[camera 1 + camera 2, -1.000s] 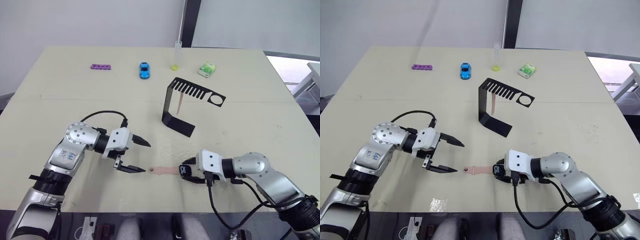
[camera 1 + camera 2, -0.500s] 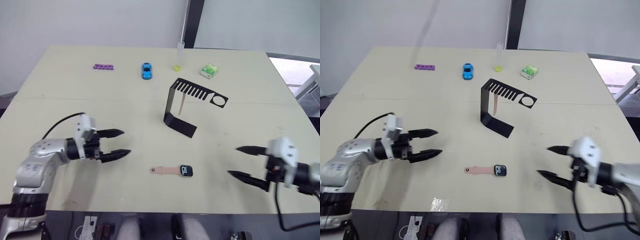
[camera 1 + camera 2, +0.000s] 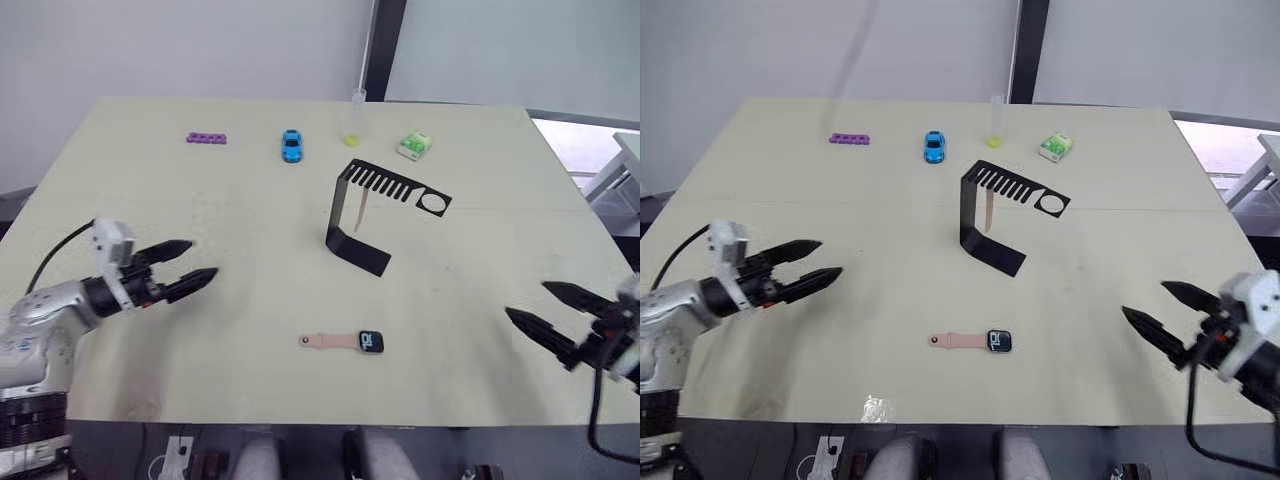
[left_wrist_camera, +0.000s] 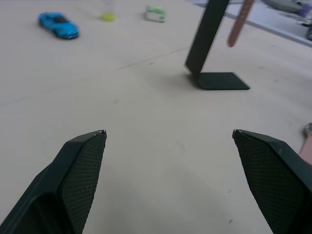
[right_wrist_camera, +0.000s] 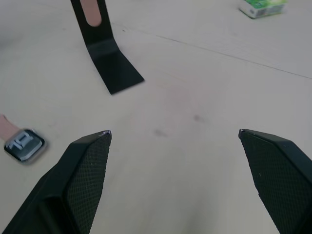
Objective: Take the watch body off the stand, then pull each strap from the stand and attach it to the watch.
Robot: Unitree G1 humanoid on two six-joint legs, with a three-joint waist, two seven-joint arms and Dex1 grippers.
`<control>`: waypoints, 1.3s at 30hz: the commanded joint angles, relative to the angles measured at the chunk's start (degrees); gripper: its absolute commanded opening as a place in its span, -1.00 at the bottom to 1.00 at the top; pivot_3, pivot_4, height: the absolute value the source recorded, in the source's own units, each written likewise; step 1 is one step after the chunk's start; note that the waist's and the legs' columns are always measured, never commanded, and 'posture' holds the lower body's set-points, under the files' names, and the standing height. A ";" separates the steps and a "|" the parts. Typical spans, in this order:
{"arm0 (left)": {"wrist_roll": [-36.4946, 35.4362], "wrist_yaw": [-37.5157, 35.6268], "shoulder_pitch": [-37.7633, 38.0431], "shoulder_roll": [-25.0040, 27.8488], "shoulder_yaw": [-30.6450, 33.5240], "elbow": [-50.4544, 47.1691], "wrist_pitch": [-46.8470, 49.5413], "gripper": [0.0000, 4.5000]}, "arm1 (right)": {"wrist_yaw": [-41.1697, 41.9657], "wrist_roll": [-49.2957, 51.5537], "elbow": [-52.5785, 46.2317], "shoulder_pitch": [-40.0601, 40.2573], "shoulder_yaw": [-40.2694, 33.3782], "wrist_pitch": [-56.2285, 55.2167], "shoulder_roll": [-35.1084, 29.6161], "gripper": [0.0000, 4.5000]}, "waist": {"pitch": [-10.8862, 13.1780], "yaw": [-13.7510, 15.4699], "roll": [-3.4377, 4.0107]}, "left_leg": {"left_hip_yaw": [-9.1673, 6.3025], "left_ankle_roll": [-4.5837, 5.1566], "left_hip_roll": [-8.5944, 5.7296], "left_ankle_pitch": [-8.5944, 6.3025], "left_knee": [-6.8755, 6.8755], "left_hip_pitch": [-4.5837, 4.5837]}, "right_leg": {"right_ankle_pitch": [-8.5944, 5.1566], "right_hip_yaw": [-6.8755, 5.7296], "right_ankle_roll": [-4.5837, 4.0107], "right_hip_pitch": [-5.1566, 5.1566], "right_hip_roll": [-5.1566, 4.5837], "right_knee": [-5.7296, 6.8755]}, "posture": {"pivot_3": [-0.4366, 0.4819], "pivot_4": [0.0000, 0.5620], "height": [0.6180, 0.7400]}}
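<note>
- The watch body (image 3: 372, 341) lies flat on the desk (image 3: 250, 210) with one pink strap (image 3: 328, 342) already joined at its 9 o'clock side; the pair sits at about 6 o'clock from the stand (image 3: 375, 215), well apart from it.
- The second strap (image 3: 360, 209) hangs from a slot in the stand's comb-like top arm, beside the upright.
- The left end effector (image 3: 185, 265) hovers low over the desk at 9 o'clock from the watch, well apart, its black fingers spread to a moderate gap and holding nothing.
- The right end effector (image 3: 550, 312) sits at about 3 o'clock from the watch, also well apart, fingers spread and empty.
- Judged from this layout, the task is roughly halfway: the step in hand looks like fetching the remaining strap, which calls for an arm to reach toward the stand's top arm and draw the strap clear of its slot.
- The right wrist view catches the watch face (image 5: 24, 144) with its light marks and the hanging strap's lower end; the left wrist view shows the stand's base (image 4: 218, 80) side-on.
- Head views alone show the blue toy car (image 3: 291, 145), purple strip (image 3: 205, 138) and green-and-white packet (image 3: 413, 145) together at the far edge.
</note>
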 commanded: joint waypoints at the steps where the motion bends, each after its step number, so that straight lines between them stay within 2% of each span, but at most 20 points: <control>1: -1.51 4.09 -1.89 -3.78 -3.79 -7.23 1.01 1.00 | -5.16 -3.31 -2.52 -5.77 10.70 -1.32 2.55 0.80 | 0.01 -0.06 0.01 | 0.00 -0.02 0.03 -0.01 0.01 -0.06 | 0.00 0.00 0.00 -0.04 0.06 0.03 | -0.05 -0.47 1.00; 3: -0.04 6.60 -3.48 -6.55 -6.74 -8.89 0.24 1.00 | -7.93 -7.27 -0.86 -11.21 17.98 -3.04 4.85 0.61 | 0.00 -0.23 -0.01 | 0.00 -0.03 0.06 -0.01 0.03 -0.11 | 0.00 0.00 0.00 -0.07 0.09 0.02 | -0.05 -0.47 1.00; 5: 2.70 8.51 -5.63 -8.21 -9.32 -8.33 -1.01 1.00 | -10.55 -9.80 1.77 -16.64 22.64 -3.14 7.52 0.15 | 0.00 -0.32 -0.01 | 0.09 -0.02 0.04 -0.01 0.17 -0.11 | 0.00 0.07 0.01 -0.10 0.09 -0.01 | -0.05 -0.47 1.00; 10: 2.34 12.24 -8.43 -12.79 -12.74 -9.21 0.65 1.00 | -14.91 -17.43 10.61 -25.71 31.07 -6.07 12.46 -0.99 | 0.00 -0.19 -0.01 | 0.09 -0.04 0.05 0.01 0.19 -0.07 | 0.00 0.06 0.00 -0.12 0.13 0.12 | -0.05 -0.47 1.00; 13: 4.49 15.08 -8.59 -14.71 -15.91 -10.60 1.27 1.00 | -16.90 -22.52 17.20 -29.60 35.34 -9.04 15.01 -0.99 | 0.00 -0.20 -0.01 | 0.09 0.00 0.02 -0.02 0.20 -0.12 | 0.00 0.05 0.00 -0.16 0.09 0.27 | -0.05 -0.47 1.00; 17: 7.29 17.48 -8.54 -15.21 -18.88 -11.15 2.24 1.00 | -17.16 -24.71 21.98 -31.85 37.05 -11.27 17.48 -0.99 | 0.00 -0.23 -0.01 | 0.09 0.01 0.03 -0.02 0.21 -0.13 | 0.00 0.04 0.00 -0.17 0.08 0.30 | -0.05 -0.47 1.00; 20: 5.61 18.91 -9.16 -16.71 -18.82 -12.00 4.32 1.00 | -19.46 -24.91 26.05 -33.22 36.69 -9.61 20.46 -0.99 | 0.00 -0.28 -0.01 | 0.09 0.00 0.04 -0.02 0.21 -0.13 | 0.00 0.04 0.00 -0.18 0.08 0.30 | -0.05 -0.47 1.00; 23: 6.56 20.36 -9.81 -17.79 -19.19 -12.75 3.96 1.00 | -21.03 -27.84 29.75 -33.41 38.23 -6.01 20.08 -0.99 | 0.00 -0.30 -0.01 | 0.10 -0.01 0.05 -0.02 0.22 -0.13 | 0.00 0.03 0.00 -0.18 0.09 0.32 | -0.05 -0.47 1.00; 28: 14.28 24.81 -10.24 -18.84 -23.38 -13.51 0.66 1.00 | -21.67 -29.06 30.43 -33.07 38.45 -2.62 20.14 -0.99 | -0.05 -0.25 -0.01 | 0.09 -0.01 0.04 -0.02 0.22 -0.01 | 0.00 0.03 0.00 -0.07 0.09 0.32 | -0.05 -0.47 1.00; 32: 15.33 29.73 -11.32 -23.71 -24.05 -13.60 1.97 1.00 | -21.66 -29.01 29.48 -33.02 38.13 -1.01 20.10 -0.99 | -0.08 -0.11 -0.06 | 0.09 0.00 0.03 -0.02 0.23 -0.02 | 0.00 0.03 0.01 -0.04 0.07 0.31 | -0.05 -0.47 1.00; 35: 16.03 29.41 -11.29 -25.78 -25.75 -12.58 0.41 1.00 | -21.76 -29.20 29.36 -33.19 38.20 -0.41 20.00 -0.99 | -0.09 -0.14 -0.05 | 0.09 0.00 0.04 -0.02 0.23 -0.02 | 0.00 0.03 0.01 -0.05 0.07 0.31 | -0.05 -0.47 1.00; 38: 16.76 29.25 -12.34 -26.82 -26.30 -10.67 -0.66 0.62 | -21.77 -29.28 29.34 -33.33 38.21 -0.08 19.96 -1.00 | -0.09 -0.17 -0.05 | 0.09 -0.01 0.04 -0.02 0.22 -0.01 | 0.00 0.03 0.01 -0.05 0.08 0.30 | -0.05 -0.47 1.00; 39: 17.00 29.60 -13.16 -27.36 -26.25 -9.64 -0.70 0.42 | -21.75 -29.36 29.40 -33.40 38.23 -0.13 19.95 -1.00 | -0.09 -0.16 -0.05 | 0.09 -0.01 0.04 -0.02 0.22 -0.01 | 0.00 0.03 0.01 -0.05 0.08 0.30 | -0.05 -0.47 1.00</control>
